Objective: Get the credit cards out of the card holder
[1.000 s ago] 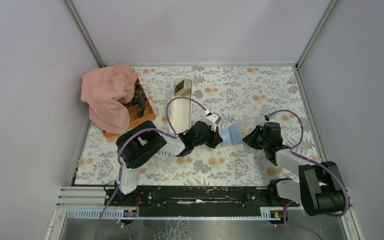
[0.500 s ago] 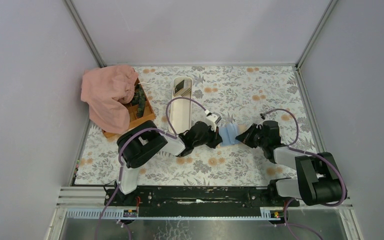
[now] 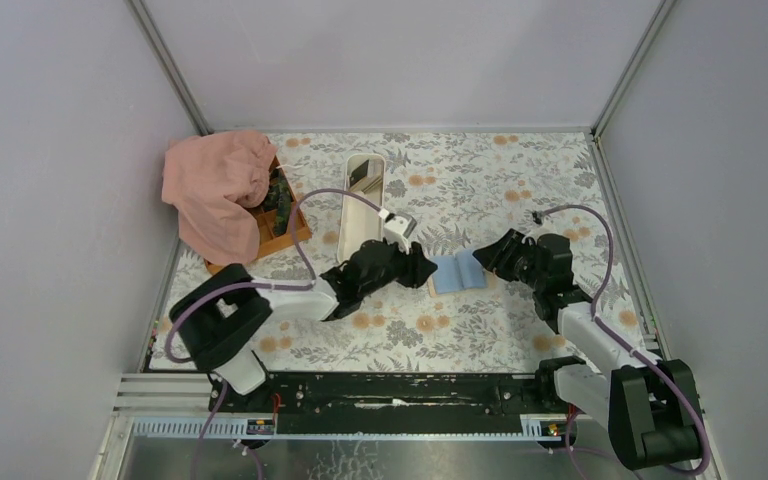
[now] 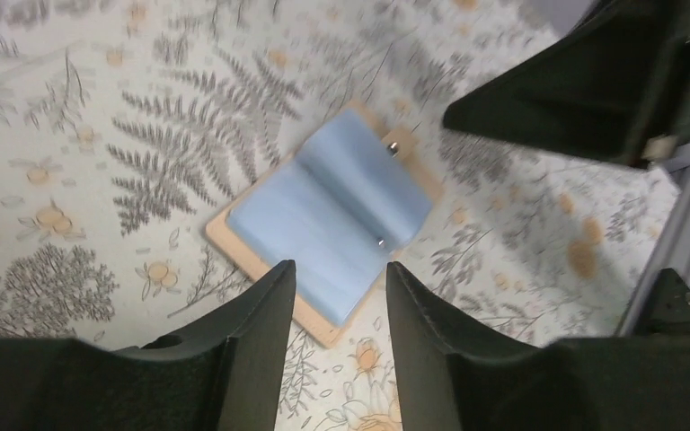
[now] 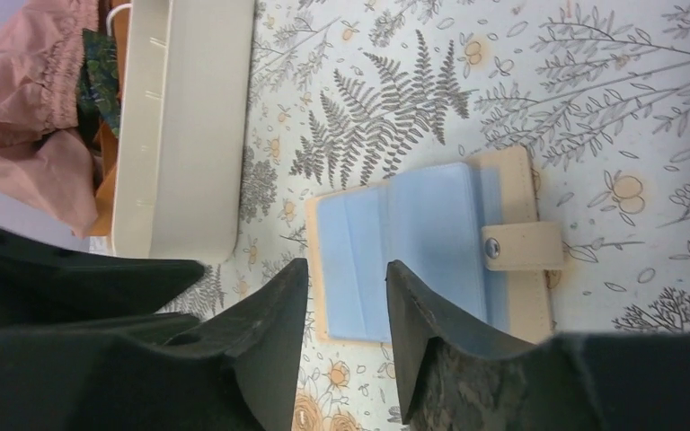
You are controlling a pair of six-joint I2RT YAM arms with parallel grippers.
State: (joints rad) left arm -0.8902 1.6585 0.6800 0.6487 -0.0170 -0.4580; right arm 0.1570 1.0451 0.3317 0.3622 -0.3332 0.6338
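Open card holder point(image 3: 457, 271) mid-frame, sleeves look empty, task likely near done; left gripper point(image 4: 334, 277) and right gripper point(image 5: 346, 274) flank it, fingers apart, empty.

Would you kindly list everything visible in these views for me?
card holder: one, light blue inside, tan cover, lying open between the grippers
cards: several seen, one dark, others tan, far end of tray
tray: one, white, left of centre
cloth: one, pink, far left, draped over box
wooden box: one, brown, dark green contents
tablecloth: one, floral
left gripper: black, open
right gripper: black, open
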